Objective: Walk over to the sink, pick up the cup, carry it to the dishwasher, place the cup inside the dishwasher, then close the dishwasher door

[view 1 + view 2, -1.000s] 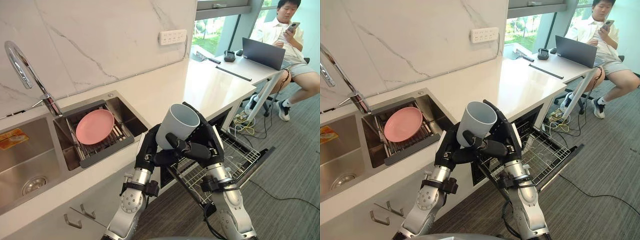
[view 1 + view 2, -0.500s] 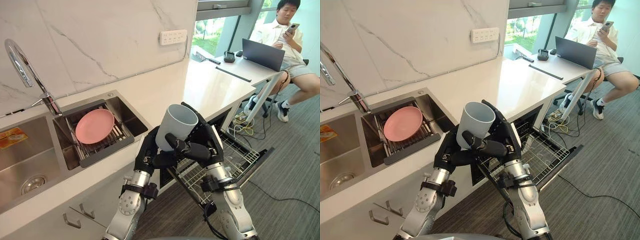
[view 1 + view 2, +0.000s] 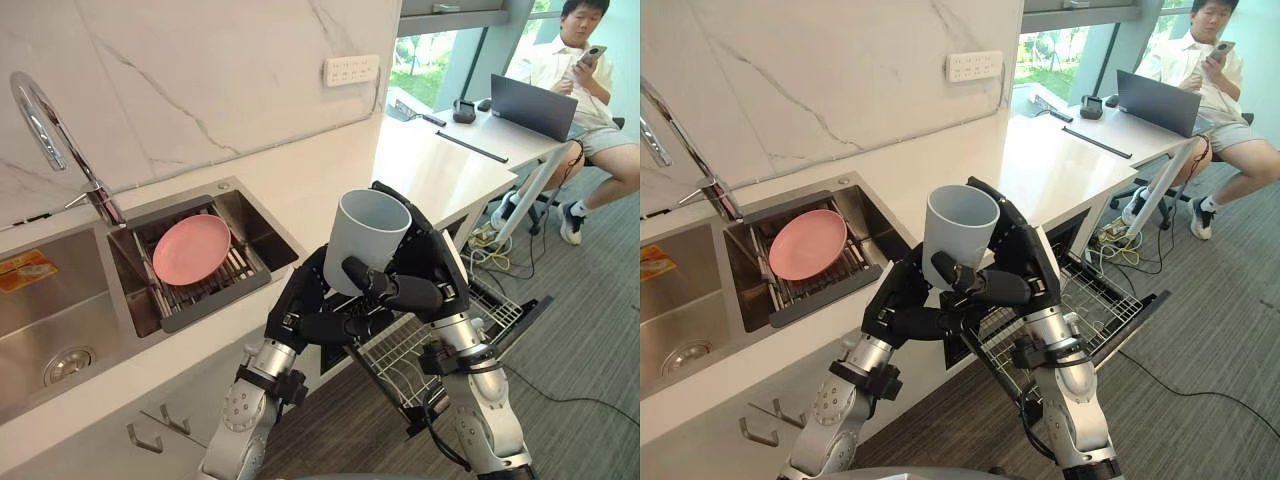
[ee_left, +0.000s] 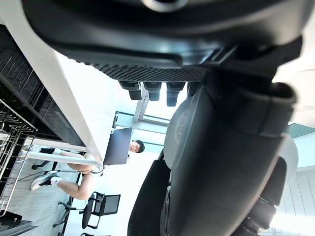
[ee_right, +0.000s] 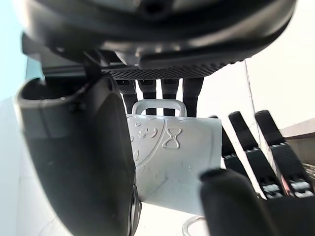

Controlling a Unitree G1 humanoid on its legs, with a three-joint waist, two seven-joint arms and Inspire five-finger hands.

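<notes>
— Where's the cup (image 3: 366, 235) now?

— Up in the air in front of the robot, upright, mouth to the ceiling, held in the right hand alone. The right hand (image 3: 432, 288) wraps it from the far side with its thumb across the front; the left hand (image 3: 308, 322) is opening to let go.

— And the dishwasher?

— Below the cup and off to the robot's right. The rack (image 3: 1095, 300) is pulled out over the open door (image 3: 1145, 308), so I'd say the cup has to go down and rightward. The right hand is the nearer one to it.

— Anything in the way?

— The counter (image 3: 420, 170) edge overhangs the back of the rack, so that's what I'd watch. The rack's wires look bare where I can see them.

— What else is around?

— A pink plate (image 3: 190, 248) on the drainer in the sink (image 3: 60, 345), well off to the left. A person (image 3: 590, 60) sits at the desk beyond the counter with a laptop (image 3: 528, 105), well apart.
</notes>
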